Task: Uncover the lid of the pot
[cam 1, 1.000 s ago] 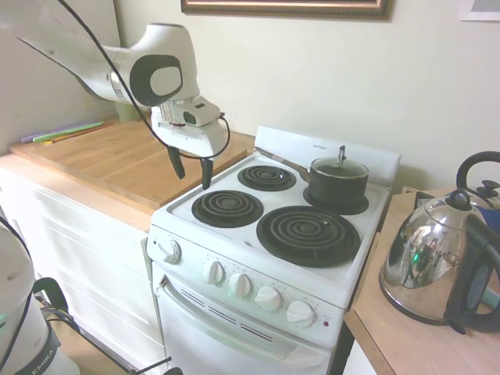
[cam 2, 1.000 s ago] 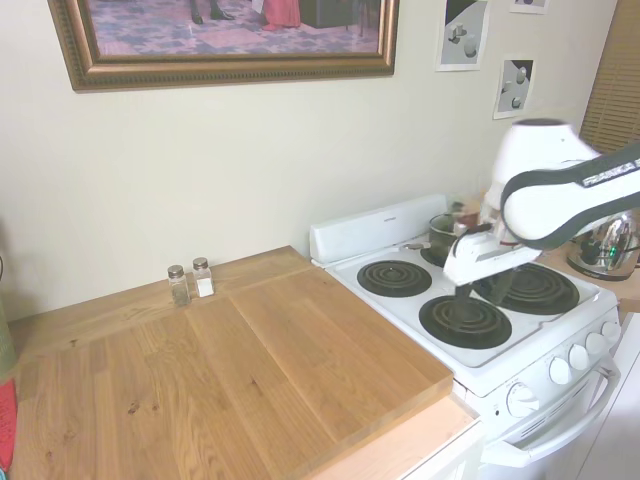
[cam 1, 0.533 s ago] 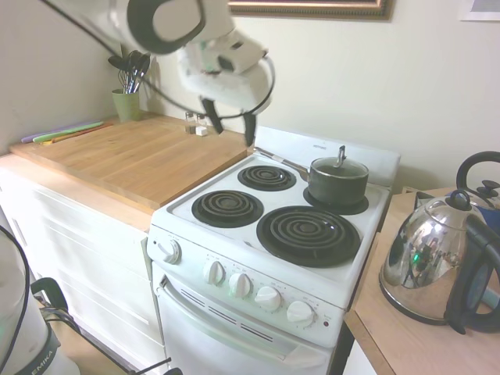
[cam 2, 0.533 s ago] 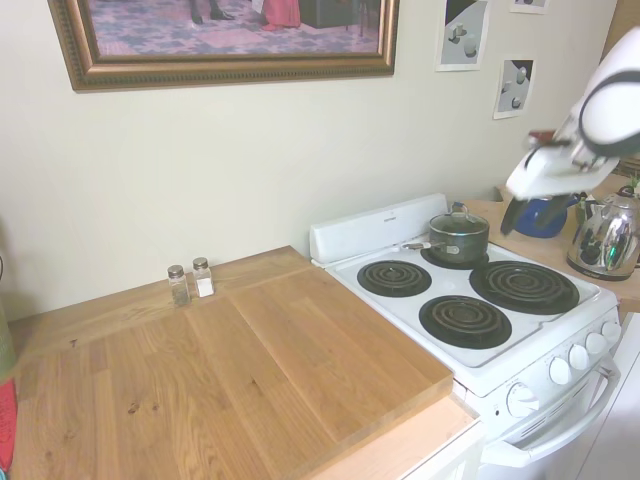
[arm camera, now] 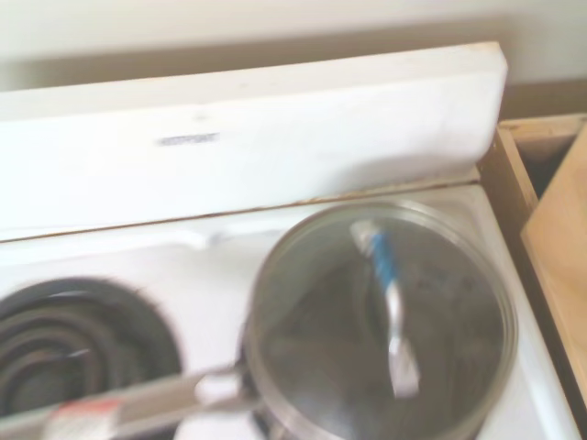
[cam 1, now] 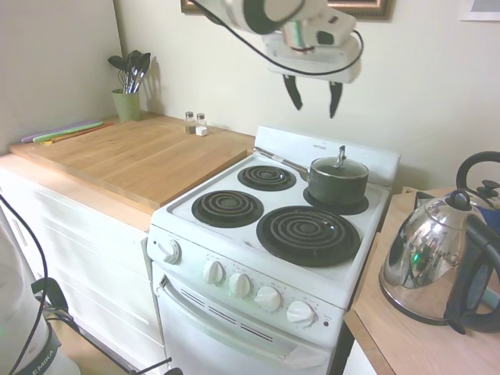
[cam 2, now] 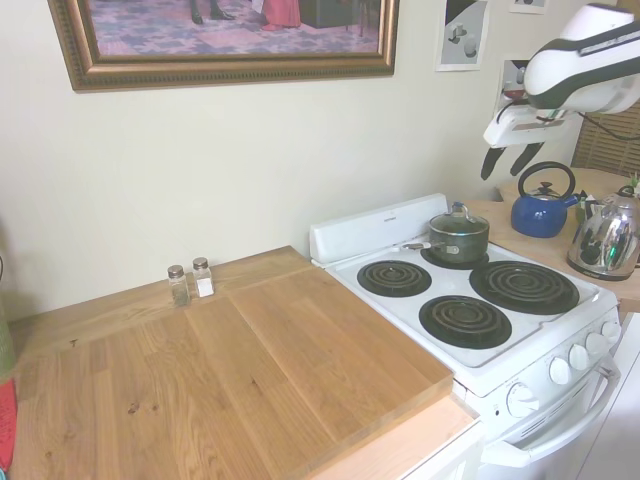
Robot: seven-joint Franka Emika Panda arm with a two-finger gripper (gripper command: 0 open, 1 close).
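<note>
— Where do we find the pot (cam 1: 337, 184)?

— On the stove's (cam 1: 234, 258) back right burner, with its long handle (cam 1: 280, 162) reaching over toward the back left coil. The glass lid (cam 1: 339, 166) sits on it, knob upright.

— And our gripper (cam 1: 314, 99)?

— We see it high above the stove, well apart from the lid. Its two dark fingers (cam 1: 294, 92) hang spread apart with nothing between them. In the wrist view we look down on the lid (arm camera: 381, 316), blurred.

Dark saucepan (cam 1: 337, 185) on rear burner, glass lid (cam 1: 339, 166) seated on top, knob upright
</note>
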